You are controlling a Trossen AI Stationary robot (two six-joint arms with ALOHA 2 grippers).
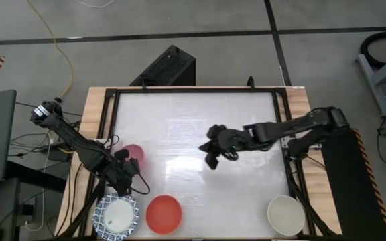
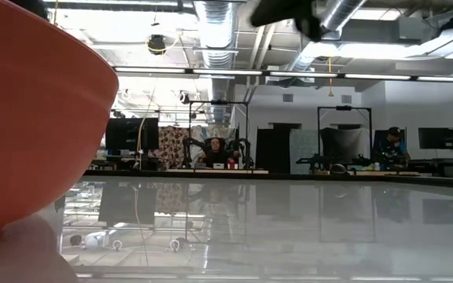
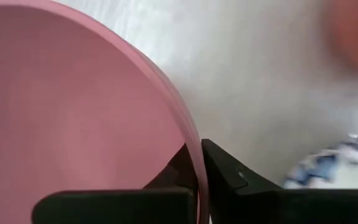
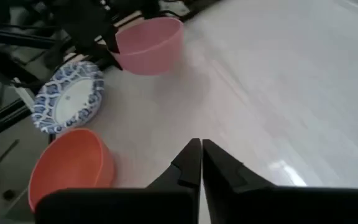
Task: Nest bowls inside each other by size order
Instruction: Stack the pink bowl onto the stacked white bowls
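Observation:
A small pink bowl [image 1: 135,153] is at the table's left, with my left gripper [image 1: 122,163] shut on its rim. A blue-and-white patterned plate [image 1: 116,217] and a red bowl [image 1: 163,213] stand by the near edge at the left. A plain cream-white bowl [image 1: 285,214] stands at the near right. My right gripper [image 1: 212,158] hovers over the table's middle, shut and empty. Its wrist view shows the pink bowl [image 4: 148,42], the patterned plate [image 4: 69,98] and the red bowl [image 4: 73,165]. My left gripper pinches the pink bowl's rim [image 3: 194,147] on the side toward the table's near left. One finger [image 3: 178,169] is inside the bowl and one [image 3: 230,177] is outside. The bowl stays upright, mouth up. I cannot tell whether it is lifted clear of the table.
The white tabletop [image 1: 193,127] lies open across its middle and far part. A black frame [image 1: 283,120] runs around it. In the low view the red bowl [image 2: 22,118] fills the left side.

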